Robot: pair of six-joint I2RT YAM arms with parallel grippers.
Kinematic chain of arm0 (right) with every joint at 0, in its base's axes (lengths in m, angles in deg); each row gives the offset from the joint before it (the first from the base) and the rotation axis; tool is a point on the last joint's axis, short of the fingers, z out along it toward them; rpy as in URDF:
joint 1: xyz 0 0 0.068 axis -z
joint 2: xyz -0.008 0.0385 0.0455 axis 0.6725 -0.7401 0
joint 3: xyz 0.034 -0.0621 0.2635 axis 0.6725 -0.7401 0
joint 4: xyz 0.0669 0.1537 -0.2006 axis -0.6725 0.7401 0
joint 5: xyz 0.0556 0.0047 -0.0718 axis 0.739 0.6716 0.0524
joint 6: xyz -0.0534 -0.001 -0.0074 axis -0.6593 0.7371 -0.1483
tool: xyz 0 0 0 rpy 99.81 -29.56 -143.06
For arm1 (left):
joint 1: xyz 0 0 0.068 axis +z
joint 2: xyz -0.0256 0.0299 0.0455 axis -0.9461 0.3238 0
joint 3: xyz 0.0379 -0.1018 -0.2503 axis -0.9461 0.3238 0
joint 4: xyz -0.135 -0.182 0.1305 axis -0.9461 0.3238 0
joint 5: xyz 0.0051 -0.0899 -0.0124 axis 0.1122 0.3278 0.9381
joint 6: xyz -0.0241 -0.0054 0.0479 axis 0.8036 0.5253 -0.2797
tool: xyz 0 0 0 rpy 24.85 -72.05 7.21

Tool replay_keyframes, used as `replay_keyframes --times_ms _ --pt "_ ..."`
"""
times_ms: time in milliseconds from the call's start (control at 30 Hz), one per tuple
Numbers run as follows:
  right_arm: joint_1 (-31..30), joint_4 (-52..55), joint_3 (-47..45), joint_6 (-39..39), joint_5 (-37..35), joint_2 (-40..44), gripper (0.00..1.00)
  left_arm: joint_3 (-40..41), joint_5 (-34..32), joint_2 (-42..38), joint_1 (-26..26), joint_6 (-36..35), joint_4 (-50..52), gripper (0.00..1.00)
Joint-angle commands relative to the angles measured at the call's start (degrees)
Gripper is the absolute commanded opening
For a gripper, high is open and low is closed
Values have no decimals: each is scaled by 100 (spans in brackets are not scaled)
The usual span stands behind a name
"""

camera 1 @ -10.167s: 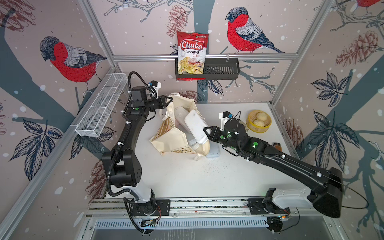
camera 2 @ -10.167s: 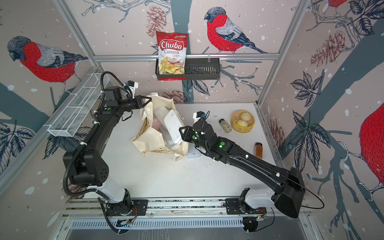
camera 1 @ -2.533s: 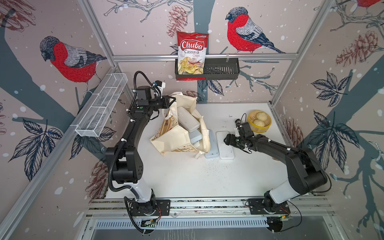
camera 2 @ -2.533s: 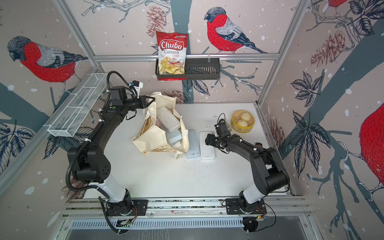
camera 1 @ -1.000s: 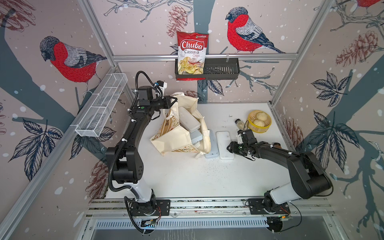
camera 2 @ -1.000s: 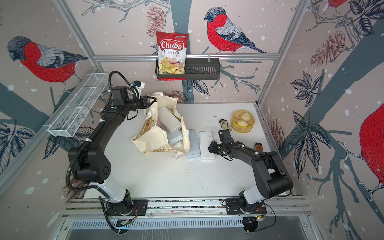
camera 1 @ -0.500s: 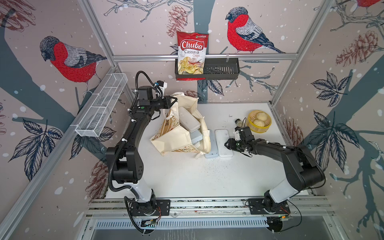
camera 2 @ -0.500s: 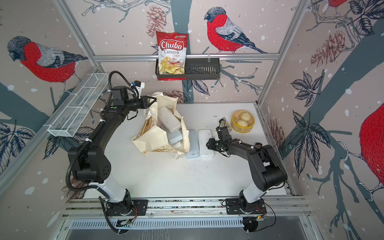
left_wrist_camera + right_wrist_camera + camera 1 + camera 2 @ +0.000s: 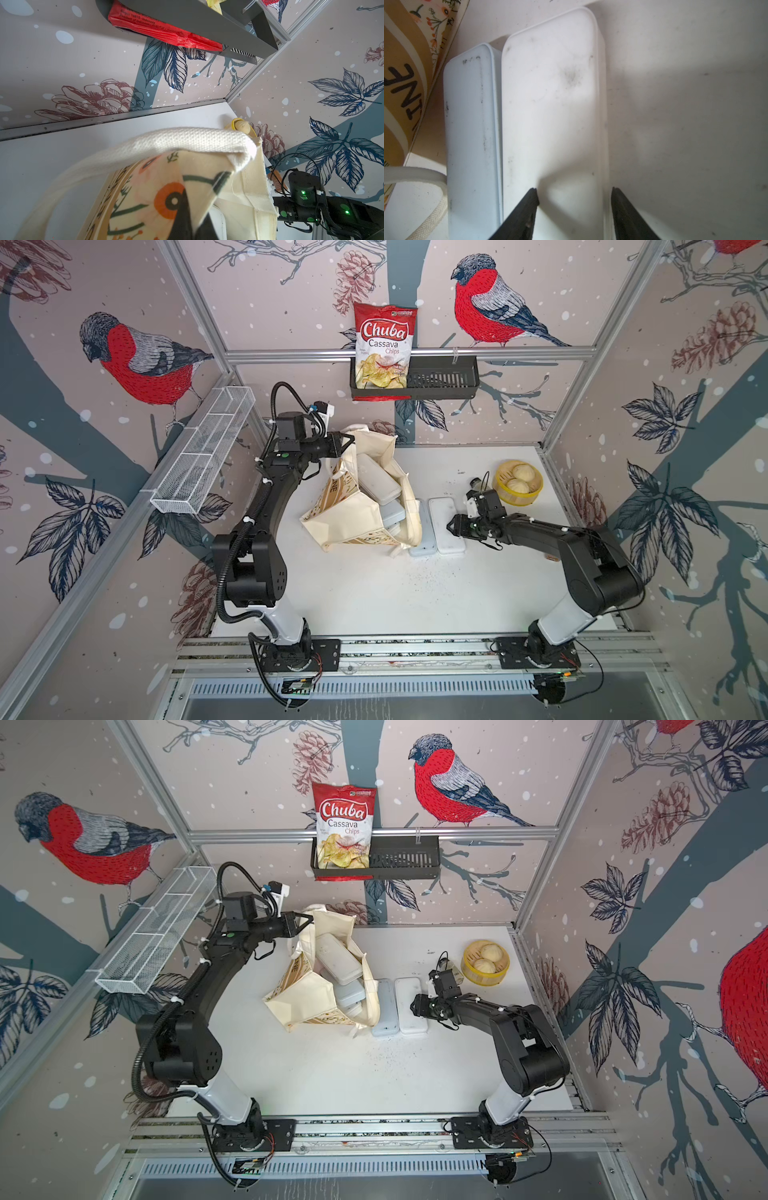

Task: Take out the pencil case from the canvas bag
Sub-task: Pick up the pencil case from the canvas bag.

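Note:
The canvas bag [image 9: 353, 514] [image 9: 309, 994] lies tipped over at the table's back left, mouth toward the right. My left gripper [image 9: 348, 443] [image 9: 195, 207] is shut on its upper rim and holds it up. A white pencil case [image 9: 377, 479] and a pale blue one [image 9: 392, 512] lie inside, seen through the mouth. On the table beside the bag lie a pale blue pencil case [image 9: 422, 531] [image 9: 471, 133] and a white one [image 9: 445, 524] [image 9: 552, 108], side by side and touching. My right gripper [image 9: 451, 526] [image 9: 574, 193] is open at the middle of the white case's right long side, one finger over its lid, one past its edge.
A yellow steamer basket [image 9: 536, 491] with two buns stands at the back right, a small bottle [image 9: 478, 482] beside it. A chips bag [image 9: 384, 348] sits in the black wall shelf [image 9: 442, 383]. A wire basket [image 9: 203, 456] hangs on the left wall.
The white case on the table has slid left against the pale blue one, with my right gripper following it. The left gripper keeps its hold on the bag rim.

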Motion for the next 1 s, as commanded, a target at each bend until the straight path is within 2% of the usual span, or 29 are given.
replay_keyframes --times_ms 0,233,433,667,967 --pt "3 157 73 -142 62 3 59 -22 29 14 1 -43 76 0" --pt "-2 493 353 -99 -73 170 63 -22 18 -15 2 -49 76 0" --pt "-122 996 750 226 -538 850 68 -18 113 -57 2 12 13 0" --pt "-1062 1363 1358 601 -1213 1750 68 20 289 -153 -2 113 -139 0" --pt "-2724 1097 2126 638 -2065 2137 63 100 677 -380 -11 244 -425 0"
